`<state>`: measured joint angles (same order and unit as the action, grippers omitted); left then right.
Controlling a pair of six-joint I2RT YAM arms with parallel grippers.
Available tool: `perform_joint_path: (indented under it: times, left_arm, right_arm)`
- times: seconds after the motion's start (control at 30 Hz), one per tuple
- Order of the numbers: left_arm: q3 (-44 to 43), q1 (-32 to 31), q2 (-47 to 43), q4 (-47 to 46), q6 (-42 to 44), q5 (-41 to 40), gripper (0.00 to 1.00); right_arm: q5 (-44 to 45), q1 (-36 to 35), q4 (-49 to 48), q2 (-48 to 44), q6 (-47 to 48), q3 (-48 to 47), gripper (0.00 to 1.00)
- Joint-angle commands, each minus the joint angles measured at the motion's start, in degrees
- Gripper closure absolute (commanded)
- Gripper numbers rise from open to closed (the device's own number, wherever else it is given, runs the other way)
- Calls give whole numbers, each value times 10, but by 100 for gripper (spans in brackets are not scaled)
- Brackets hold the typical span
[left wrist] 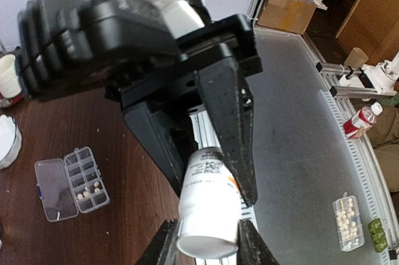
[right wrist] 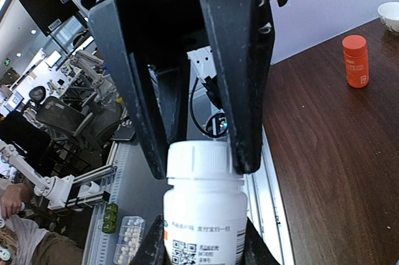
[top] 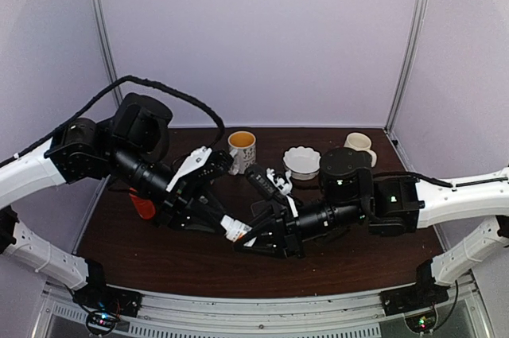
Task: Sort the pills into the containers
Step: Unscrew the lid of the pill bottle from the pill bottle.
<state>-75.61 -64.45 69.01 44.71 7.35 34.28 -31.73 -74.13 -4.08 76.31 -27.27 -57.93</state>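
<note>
white bottle [right wrist: 206, 215] fills both wrist cams. it's held up off the surface [top: 358, 242], over the near half around the middle, lying roughly level between the two arms. left tool [left wrist: 207, 243] is clenched on the cap [right wrist: 202, 159] end, with its fingers [right wrist: 240, 90] pressed on either side of the white top. right tool [right wrist: 202, 249] is grasping the labelled body from the opposite side, fingers [left wrist: 230, 128] snug against it as far as i can see. so both arms have hold of the same bottle, tip to tip. pill box [left wrist: 72, 181] sits flat on the dark wood, around the middle toward the back edge, near the white bowl [top: 302, 161] and well apart from both tools. its clear lid [left wrist: 55, 191] is flipped open to one side. a few pale pills [left wrist: 87, 192] sit in a couple of the compartments [left wrist: 84, 171], but they're too small for me to count. orange bottle [right wrist: 355, 59] stands upright toward the left edge with its top on. mug [top: 242, 147] with a yellow inside and a cream cup [top: 359, 145] are along the back edge, either side of the bowl.
</note>
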Motion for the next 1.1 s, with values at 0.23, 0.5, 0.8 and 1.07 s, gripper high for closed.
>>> perform_joint_path:
  times: [0.23, 0.5, 0.8, 1.07]
  left_arm:
    - [-81, -2, 73, -20, -242, -17, 100]
    - [-69, 27, 61, -69, -421, 20, 100]
    - [-10, 48, 74, -126, -555, 85, 100]
    - [-1, 51, 60, -153, -545, 79, 69]
  right_arm:
    - [320, -54, 146, -13, 162, -53, 86]
    - [512, -96, 129, -9, 218, -48, 87]
    - [717, -163, 127, 23, 332, -60, 91]
    - [696, -164, 101, 11, 307, -36, 91]
